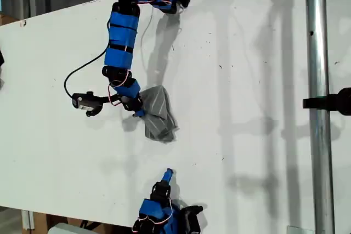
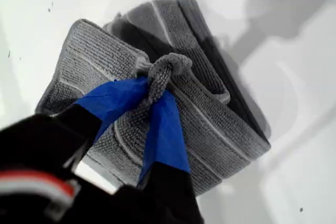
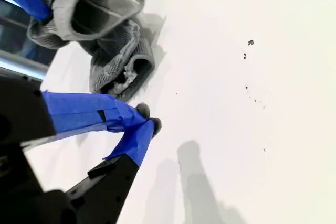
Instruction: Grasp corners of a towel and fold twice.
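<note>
In the exterior view, a soft grey towel with thin white stripes [image 1: 158,114] is lying bunched in a folded heap near the middle of the white tabletop [image 1: 247,80], slightly toward the exterior view's left. The towel's left edge is being gripped by my first gripper [image 1: 140,112], carried on a blue-and-black arm that is reaching down from the far edge of the table. My second gripper [image 1: 168,174] is being held well apart from the towel, nearer the bottom edge of that view, its blue tip pointing toward the cloth. A metal pole [image 1: 318,102] is standing along the exterior view's right.

In the first wrist view, a bunched fold of the grey striped towel [image 2: 210,114] is being clamped between the blue-taped jaws of my first gripper [image 2: 152,95], with several folded layers stacked beneath.

In the second wrist view, the jaws of my second gripper [image 3: 144,121] are being held pressed together with nothing between them, just above the white tabletop [image 3: 252,119], while the crumpled towel [image 3: 113,51] is lying beyond them.
</note>
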`<state>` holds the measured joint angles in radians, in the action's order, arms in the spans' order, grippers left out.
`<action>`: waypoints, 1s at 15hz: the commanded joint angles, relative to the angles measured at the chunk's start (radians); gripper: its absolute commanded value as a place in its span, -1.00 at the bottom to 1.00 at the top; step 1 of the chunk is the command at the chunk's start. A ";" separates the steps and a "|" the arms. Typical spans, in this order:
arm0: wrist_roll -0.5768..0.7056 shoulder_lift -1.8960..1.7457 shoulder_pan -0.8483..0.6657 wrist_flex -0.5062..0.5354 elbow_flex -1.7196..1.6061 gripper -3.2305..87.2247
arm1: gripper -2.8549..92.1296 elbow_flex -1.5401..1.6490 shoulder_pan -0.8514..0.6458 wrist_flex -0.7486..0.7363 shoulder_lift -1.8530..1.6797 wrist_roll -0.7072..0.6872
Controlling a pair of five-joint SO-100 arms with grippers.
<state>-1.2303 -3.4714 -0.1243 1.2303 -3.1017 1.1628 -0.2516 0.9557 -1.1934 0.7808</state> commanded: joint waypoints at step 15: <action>0.288 -0.006 -0.005 0.057 -0.018 -0.99 | -0.94 1.456 -0.092 0.282 -1.997 0.278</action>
<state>-0.9879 -3.4714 -0.1212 1.2870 -3.1140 2.4436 -0.3375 1.2042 -2.9038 1.0140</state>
